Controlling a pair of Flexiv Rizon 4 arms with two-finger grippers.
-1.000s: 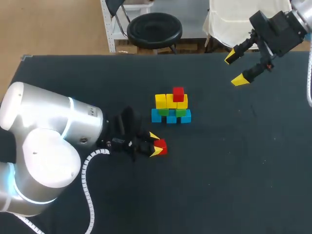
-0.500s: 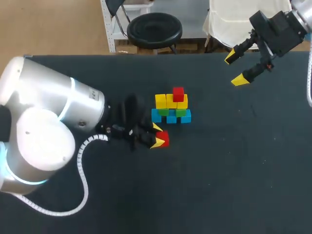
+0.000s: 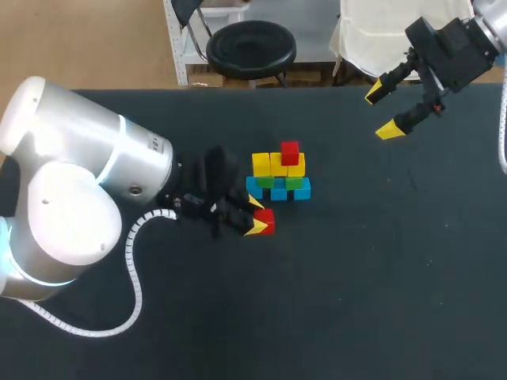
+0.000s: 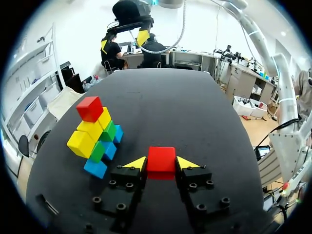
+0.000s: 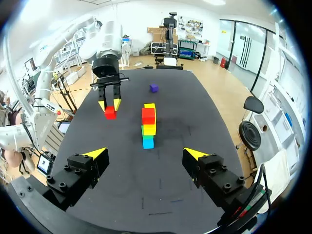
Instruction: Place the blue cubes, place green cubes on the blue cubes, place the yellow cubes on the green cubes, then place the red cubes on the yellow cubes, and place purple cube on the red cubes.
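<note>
1. My left gripper (image 3: pixel 255 218) is clamping a red cube (image 3: pixel 265 222) mid-frame, just lower left of the cube stack (image 3: pixel 279 186).
2. I'm judging the red layer underway; the next move calls for lifting it beside the top red cube (image 3: pixel 290 152).

surface: black table (image 3: pixel 356 301) | resting on it: blue cubes (image 3: pixel 278 192), purple cube (image 5: pixel 154 87)

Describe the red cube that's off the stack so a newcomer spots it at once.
Find the block stack in the middle of the black table. Just in front of it, the left gripper holds a red cube between its yellow-tipped fingers. Unlike the other red cube, it is not on the stack.
</note>
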